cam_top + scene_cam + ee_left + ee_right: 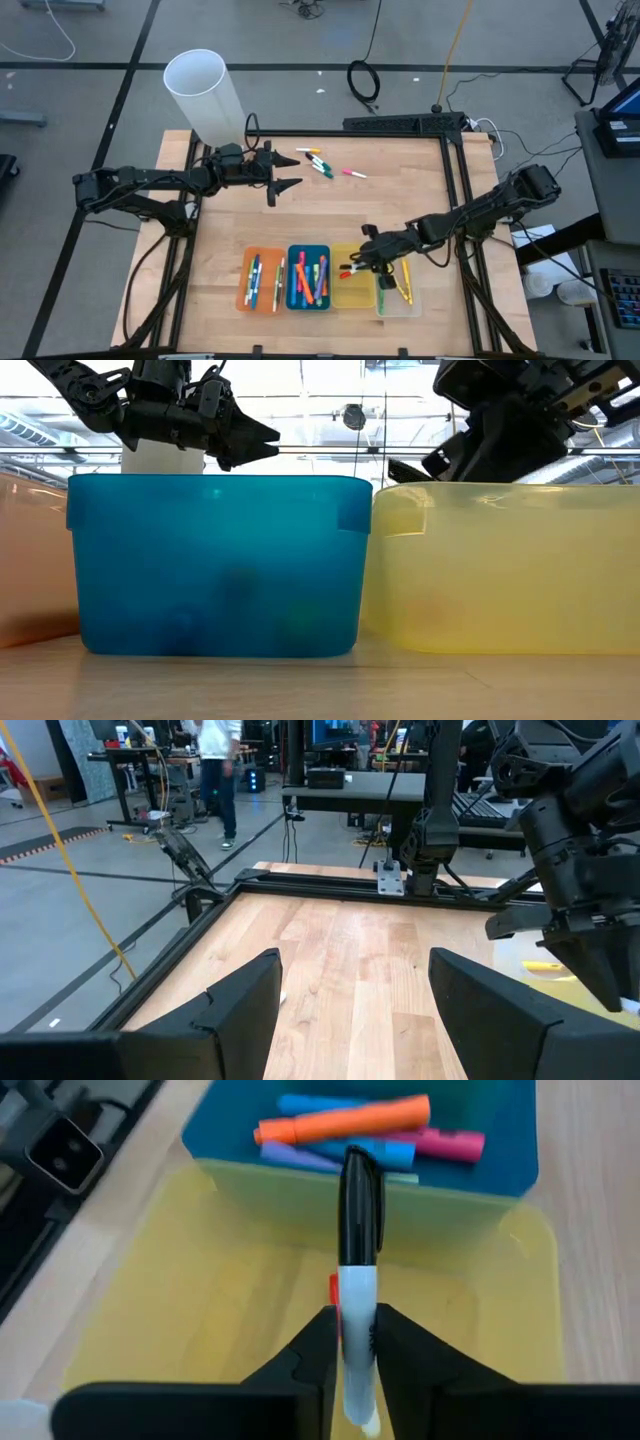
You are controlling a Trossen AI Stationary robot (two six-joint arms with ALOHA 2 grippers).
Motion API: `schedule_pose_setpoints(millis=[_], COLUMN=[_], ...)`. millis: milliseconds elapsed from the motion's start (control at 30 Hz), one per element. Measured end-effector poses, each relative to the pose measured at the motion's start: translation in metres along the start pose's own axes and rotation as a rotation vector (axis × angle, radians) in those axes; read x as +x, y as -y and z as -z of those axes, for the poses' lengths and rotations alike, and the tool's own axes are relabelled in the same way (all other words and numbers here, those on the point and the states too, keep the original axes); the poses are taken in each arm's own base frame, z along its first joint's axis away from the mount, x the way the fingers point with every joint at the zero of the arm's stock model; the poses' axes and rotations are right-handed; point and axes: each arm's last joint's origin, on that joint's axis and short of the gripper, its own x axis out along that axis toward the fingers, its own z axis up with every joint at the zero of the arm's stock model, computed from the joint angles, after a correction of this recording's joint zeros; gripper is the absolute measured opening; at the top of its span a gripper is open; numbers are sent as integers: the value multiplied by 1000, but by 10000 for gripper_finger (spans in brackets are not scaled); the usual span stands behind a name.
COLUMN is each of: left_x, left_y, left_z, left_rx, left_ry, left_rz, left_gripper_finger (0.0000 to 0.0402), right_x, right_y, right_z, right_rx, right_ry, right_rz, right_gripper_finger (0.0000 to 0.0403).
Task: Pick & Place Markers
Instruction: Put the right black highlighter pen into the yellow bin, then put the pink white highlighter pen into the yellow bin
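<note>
- Marker, white barrel, black cap (357, 1280): held between the fingers of the right gripper (352, 1342), directly above the yellow tray (180, 1310), cap pointing toward the blue tray (500, 1165).
- Right gripper: jaws narrowed onto the marker barrel.
- Blue tray, just beside the yellow tray: holds orange, purple, blue and pink markers (345, 1120).
- Loose markers (320, 163): on the table (400, 200), well beyond the yellow tray.
- Left gripper (287, 171): near the loose markers, jaws wide apart, empty.

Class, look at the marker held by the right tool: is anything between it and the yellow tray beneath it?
Nothing visible. The right tool holds the black-capped white marker directly over the yellow tray, whose floor below looks bare apart from something red partly hidden behind the marker.
</note>
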Motion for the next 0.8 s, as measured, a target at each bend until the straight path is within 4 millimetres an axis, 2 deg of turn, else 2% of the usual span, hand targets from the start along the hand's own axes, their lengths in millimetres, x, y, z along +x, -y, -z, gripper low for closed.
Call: schedule_pose_setpoints(millis=[333, 500, 667, 800], left_x=[0, 0, 0, 0], left_y=[0, 0, 0, 0], left_z=[0, 0, 0, 0], left_rx=[0, 0, 0, 0], left_ry=[0, 0, 0, 0], left_rz=[0, 0, 0, 0], left_gripper_finger=[255, 255, 255, 255], right_x=[0, -3, -17, -32], right_y=[0, 9, 36, 77], right_z=[-3, -11, -19, -26], right_rx=[-22, -41, -32, 9], right_ry=[27, 106, 154, 156], right_rz=[2, 129, 345, 481], right_gripper_finger=[141, 168, 179, 180])
